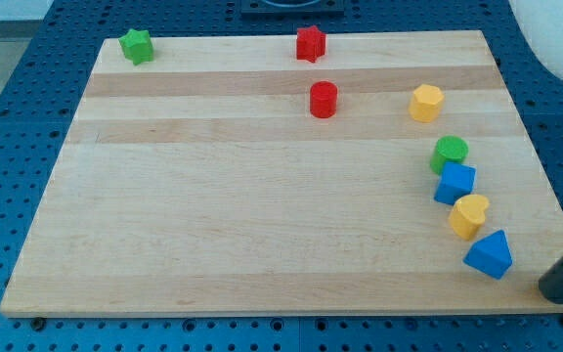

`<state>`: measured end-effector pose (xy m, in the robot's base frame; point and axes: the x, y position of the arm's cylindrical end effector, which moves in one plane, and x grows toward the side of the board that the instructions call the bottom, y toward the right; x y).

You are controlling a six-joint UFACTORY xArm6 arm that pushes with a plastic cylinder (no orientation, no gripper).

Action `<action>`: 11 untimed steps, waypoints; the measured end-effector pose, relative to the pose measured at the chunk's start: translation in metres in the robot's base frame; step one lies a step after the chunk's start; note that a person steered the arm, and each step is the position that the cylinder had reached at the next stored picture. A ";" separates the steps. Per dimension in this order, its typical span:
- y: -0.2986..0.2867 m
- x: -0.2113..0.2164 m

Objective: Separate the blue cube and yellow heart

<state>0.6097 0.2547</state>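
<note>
The blue cube (pixel 454 183) lies near the board's right edge, touching the yellow heart (pixel 469 215) just below it. A green cylinder (pixel 450 152) touches the cube from above. A blue triangular block (pixel 489 255) sits just below the heart. My tip (pixel 558 288) is at the view's bottom right, just inside the board's right edge, to the right of and slightly below the blue triangular block, apart from all blocks.
A yellow hexagonal block (pixel 425 102) sits at upper right. A red cylinder (pixel 323 100) and a red star (pixel 310 43) are at top centre. A green star (pixel 137 46) is at the top left corner. The wooden board (pixel 242 215) lies on a blue perforated table.
</note>
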 end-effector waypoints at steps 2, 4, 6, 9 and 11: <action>0.004 -0.046; 0.006 -0.095; -0.018 -0.104; -0.084 -0.104; -0.096 -0.107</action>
